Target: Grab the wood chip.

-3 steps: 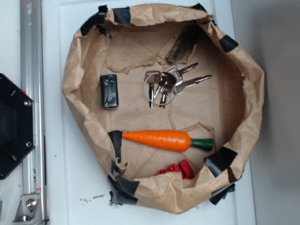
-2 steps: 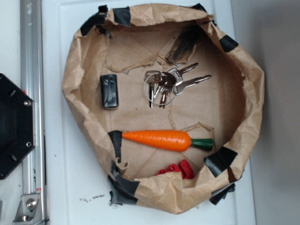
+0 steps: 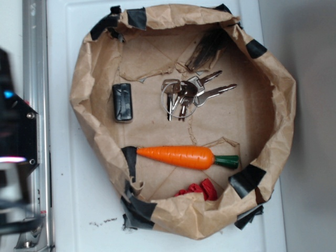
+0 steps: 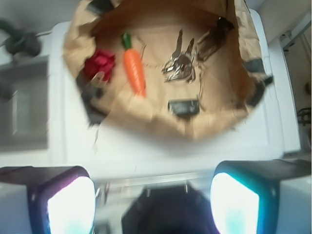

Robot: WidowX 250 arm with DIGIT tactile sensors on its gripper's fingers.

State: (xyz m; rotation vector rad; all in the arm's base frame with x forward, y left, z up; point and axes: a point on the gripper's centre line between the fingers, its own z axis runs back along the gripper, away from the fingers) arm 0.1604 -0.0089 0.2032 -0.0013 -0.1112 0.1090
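White tabletop (image 3: 89,199) fills the scene, and on it sits a round nest of crumpled brown paper (image 3: 86,79) with a raised rim held together by pieces of black tape. From my remote seat I see the wood chip (image 3: 206,50) at the far side of this nest, lying against the inner wall where the paper rises, just beyond the bunch of keys (image 3: 190,93) and near it. In the wrist view the wood chip (image 4: 213,40) appears as a dark streaked shape at the top right, somewhat blurred. I judge it to be light, stiff and rough, so it should not slip, but it looks thin and splintery and may crack under hard pressure. I think the best hold is across its narrow width near the middle, away from the keys. Inside the nest are also a small black box (image 3: 122,102) on the left, an orange toy carrot (image 3: 184,156) with a green end lying across the middle, and something red (image 3: 199,189) crumpled by the near rim. The gripper (image 4: 151,190) is well apart from the nest, outside its rim; its two fingers stand wide apart at the bottom of the wrist view, holding nothing.
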